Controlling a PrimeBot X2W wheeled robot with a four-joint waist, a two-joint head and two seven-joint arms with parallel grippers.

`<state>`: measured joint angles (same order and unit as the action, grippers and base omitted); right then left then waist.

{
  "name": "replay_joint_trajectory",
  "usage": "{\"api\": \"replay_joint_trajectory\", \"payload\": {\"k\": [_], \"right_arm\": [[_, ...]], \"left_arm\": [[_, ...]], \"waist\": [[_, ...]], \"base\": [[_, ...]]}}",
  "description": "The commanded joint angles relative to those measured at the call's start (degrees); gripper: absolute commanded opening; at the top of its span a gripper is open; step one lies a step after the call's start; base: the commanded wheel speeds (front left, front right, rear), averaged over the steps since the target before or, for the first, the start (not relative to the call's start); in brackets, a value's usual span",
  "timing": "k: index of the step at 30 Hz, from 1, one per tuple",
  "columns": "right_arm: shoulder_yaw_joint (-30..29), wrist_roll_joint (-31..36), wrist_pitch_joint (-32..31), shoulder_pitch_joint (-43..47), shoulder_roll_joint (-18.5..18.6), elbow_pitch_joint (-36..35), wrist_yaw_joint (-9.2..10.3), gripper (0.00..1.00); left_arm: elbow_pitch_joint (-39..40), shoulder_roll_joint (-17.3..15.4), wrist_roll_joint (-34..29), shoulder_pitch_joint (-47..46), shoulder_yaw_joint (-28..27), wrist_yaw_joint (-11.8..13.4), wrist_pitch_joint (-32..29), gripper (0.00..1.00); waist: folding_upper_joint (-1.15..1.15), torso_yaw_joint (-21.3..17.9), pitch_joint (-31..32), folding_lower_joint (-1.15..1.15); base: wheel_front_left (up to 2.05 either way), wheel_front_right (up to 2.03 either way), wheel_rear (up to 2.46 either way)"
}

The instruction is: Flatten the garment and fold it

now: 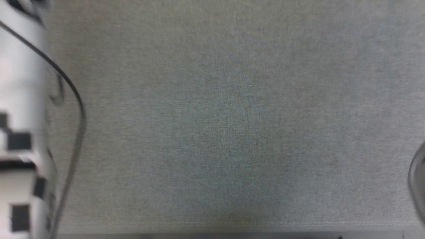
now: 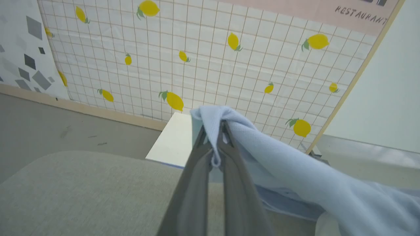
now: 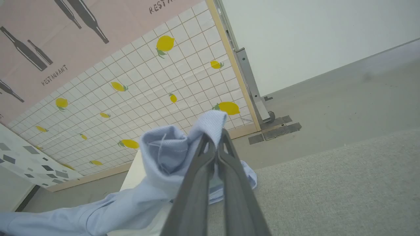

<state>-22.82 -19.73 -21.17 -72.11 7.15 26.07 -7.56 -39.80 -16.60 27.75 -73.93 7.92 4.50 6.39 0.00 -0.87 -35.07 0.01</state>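
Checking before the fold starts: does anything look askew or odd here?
The garment is not flat: the left claw and the right claw each pinch a bunched edge, and it sags crumpled between them above the grey surface. No damage shows.

"restaurant" printed on pink wall poster point(image 3: 54, 75).

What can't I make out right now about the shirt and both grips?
- Left wrist view: the garment runs off the lower right edge, so its middle is cut off.
- Right wrist view: it runs off the lower left edge.
- Which part is pinched: bunched fabric covers the tips of the left gripper and right gripper.
- Head view: blurred; the rounded grey shape is cut by the right edge, unidentifiable.
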Motion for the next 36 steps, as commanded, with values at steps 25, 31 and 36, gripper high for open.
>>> {"api": "replay_joint_trajectory", "payload": {"k": [25,31,36], "right_arm": [[-4.51,-10.30,-13.86,70.08,-0.37,-28.82,0.08,0.00],[5.37,-0.88,-22.25,71.91,6.65,-30.54,0.08,0.00],[16.78,4.35,-29.87,66.99,11.21,-24.95,0.08,0.00]], "left_arm": [[32.39,0.17,9.74,75.64,-3.68,9.90,-13.85,0.00],[35.08,-4.03,3.93,76.34,2.22,11.75,-21.61,0.00],[33.68,-4.41,2.38,73.80,4.37,11.01,-22.42,0.00]], "waist": [[0.00,1.23,30.57,-0.01],[0.00,0.80,29.75,-0.01],[0.00,0.27,27.61,-0.01]], "base": [[0.00,0.00,0.00],[0.00,0.00,0.00],[0.00,0.00,0.00]]}}
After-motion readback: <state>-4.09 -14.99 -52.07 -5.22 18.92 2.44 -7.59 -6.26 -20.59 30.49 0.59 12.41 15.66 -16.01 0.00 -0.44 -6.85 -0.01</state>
